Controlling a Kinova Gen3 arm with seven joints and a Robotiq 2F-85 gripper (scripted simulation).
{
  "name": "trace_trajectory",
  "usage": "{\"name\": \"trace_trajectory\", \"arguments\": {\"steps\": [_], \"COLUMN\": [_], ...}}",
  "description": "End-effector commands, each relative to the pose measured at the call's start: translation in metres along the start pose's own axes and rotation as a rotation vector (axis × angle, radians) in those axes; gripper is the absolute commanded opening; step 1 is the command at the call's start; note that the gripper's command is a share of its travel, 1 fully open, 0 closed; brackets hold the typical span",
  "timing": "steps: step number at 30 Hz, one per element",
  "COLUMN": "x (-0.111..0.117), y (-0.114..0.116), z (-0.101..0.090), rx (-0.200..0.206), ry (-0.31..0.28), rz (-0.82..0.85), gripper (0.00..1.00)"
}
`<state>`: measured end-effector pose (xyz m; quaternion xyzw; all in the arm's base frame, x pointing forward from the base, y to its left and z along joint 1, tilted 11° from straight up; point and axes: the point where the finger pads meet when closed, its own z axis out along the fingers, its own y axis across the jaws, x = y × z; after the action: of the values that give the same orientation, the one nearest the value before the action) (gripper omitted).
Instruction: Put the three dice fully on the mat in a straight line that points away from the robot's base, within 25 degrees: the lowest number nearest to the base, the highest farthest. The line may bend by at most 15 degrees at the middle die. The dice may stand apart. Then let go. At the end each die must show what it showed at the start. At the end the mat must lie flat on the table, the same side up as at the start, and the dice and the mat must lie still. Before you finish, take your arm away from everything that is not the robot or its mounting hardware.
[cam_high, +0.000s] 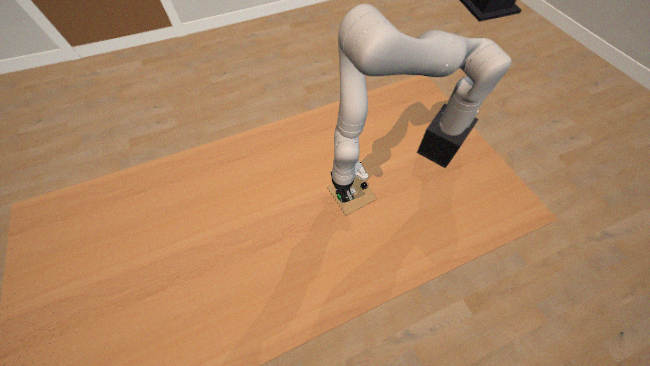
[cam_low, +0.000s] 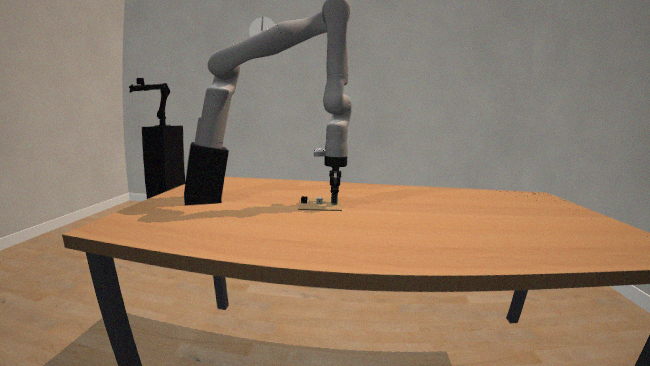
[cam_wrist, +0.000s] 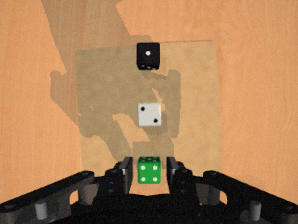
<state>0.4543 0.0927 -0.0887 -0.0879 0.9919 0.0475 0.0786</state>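
Note:
A small tan mat (cam_wrist: 193, 96) (cam_high: 361, 204) (cam_low: 310, 207) lies flat on the table. Three dice stand on it in a line. A black die (cam_wrist: 148, 56) (cam_high: 364, 185) (cam_low: 303, 199) showing one is nearest the base. A white die (cam_wrist: 149, 113) (cam_low: 318, 200) showing two is in the middle. A green die (cam_wrist: 149, 171) (cam_high: 340, 196) showing four is farthest. My gripper (cam_wrist: 149, 166) (cam_high: 342, 196) (cam_low: 334, 200) is low over the mat, its fingers standing either side of the green die with a small gap on each side. The die rests on the mat.
The arm's black base block (cam_high: 442, 142) (cam_low: 206, 172) stands on the table (cam_high: 150, 240) behind the mat. A second black pedestal with a small arm (cam_low: 161, 150) stands off the table at the back.

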Motion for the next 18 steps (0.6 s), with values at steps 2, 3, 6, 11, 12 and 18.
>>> {"name": "trace_trajectory", "arguments": {"steps": [2,3,6,11,12,18], "x": [-0.003,-0.003,-0.003,0.001,0.001,0.002], "y": [0.002,0.002,0.002,0.003,0.003,0.003], "z": [0.0,0.0,0.0,-0.004,-0.004,-0.02], "rx": [-0.001,-0.001,-0.001,-0.005,-0.005,-0.004], "ry": [-0.007,-0.007,-0.007,0.003,0.003,0.005], "rz": [-0.015,-0.015,-0.015,-0.015,-0.015,-0.015], "gripper": [0.35,0.35,0.35,0.35,0.35,0.35]}}
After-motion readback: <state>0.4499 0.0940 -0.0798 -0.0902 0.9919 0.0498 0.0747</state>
